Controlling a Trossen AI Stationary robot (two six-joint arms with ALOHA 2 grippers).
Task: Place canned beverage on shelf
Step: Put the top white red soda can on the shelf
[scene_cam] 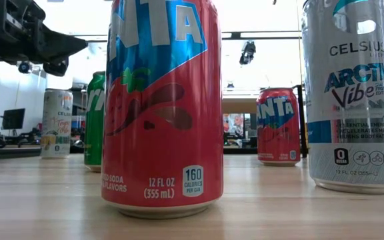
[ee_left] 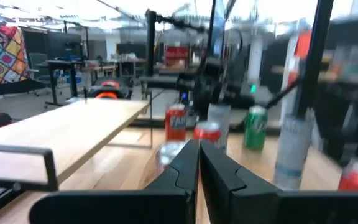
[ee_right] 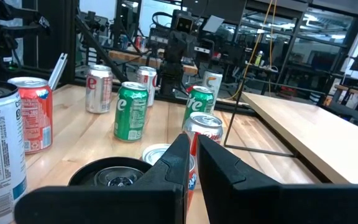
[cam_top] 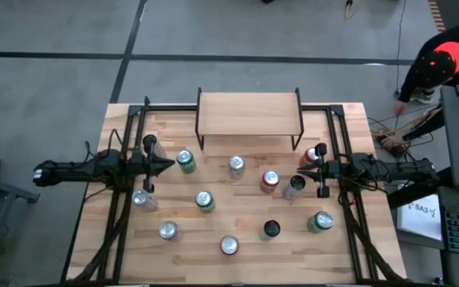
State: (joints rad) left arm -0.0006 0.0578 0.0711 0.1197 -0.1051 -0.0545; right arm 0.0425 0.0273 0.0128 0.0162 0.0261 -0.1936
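Observation:
The shelf (cam_top: 249,114), a low riser with a light wood top and black legs, stands on the table's far side. Several beverage cans stand upright on the table, among them a green can (cam_top: 185,161), a silver can (cam_top: 237,166), a red can (cam_top: 269,182) and a red Fanta can (scene_cam: 162,107) close to the low camera. My left gripper (cam_top: 170,166) hovers shut at the table's left, its tips near the green can and pointing right. My right gripper (cam_top: 298,169) hovers shut at the right, between a red can (cam_top: 314,154) and a silver-and-black can (cam_top: 294,186). Neither holds anything.
More cans stand toward the near edge: silver (cam_top: 168,231), red (cam_top: 229,245), black (cam_top: 271,229), green (cam_top: 319,222). Black frame rails (cam_top: 126,199) run along both table sides. A person (cam_top: 445,60) bends over on the floor at the far right.

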